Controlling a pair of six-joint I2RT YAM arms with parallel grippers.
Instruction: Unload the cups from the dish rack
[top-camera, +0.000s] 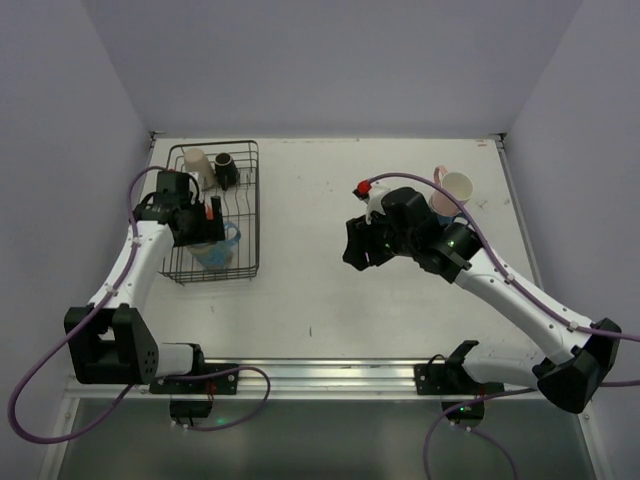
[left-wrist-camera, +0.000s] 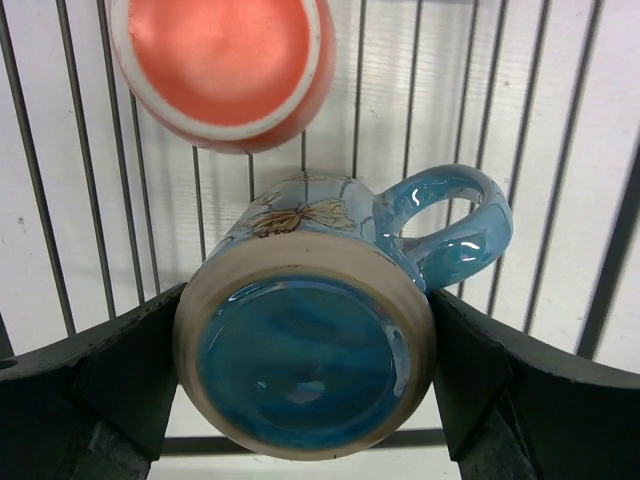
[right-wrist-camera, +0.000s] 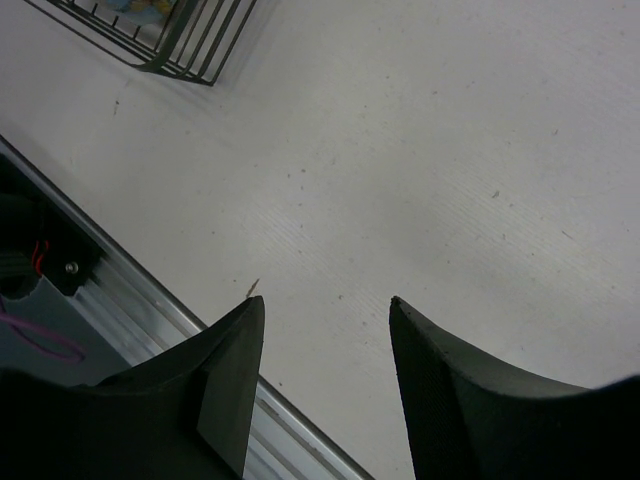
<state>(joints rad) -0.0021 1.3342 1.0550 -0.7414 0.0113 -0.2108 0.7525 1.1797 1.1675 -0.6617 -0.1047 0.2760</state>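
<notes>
The black wire dish rack (top-camera: 256, 205) stands at the table's left. It holds a cream cup (top-camera: 196, 164), a black cup (top-camera: 226, 168), an orange-red cup (left-wrist-camera: 220, 65) and a light blue cup (top-camera: 220, 252). My left gripper (top-camera: 212, 238) is inside the rack, shut on the light blue cup (left-wrist-camera: 305, 350). Both fingers (left-wrist-camera: 120, 380) press its sides and its base faces the wrist camera. My right gripper (top-camera: 356, 246) is open and empty above the bare table middle (right-wrist-camera: 325, 310). A pink cup (top-camera: 455, 187) stands on a blue cup (top-camera: 440, 209) at the right, partly hidden by the right arm.
A small red and white thing (top-camera: 364, 189) shows behind the right arm; I cannot tell what it is. The rack's corner (right-wrist-camera: 170, 45) shows in the right wrist view. The metal rail (top-camera: 320, 375) runs along the near edge. Walls close in the table on both sides and at the back.
</notes>
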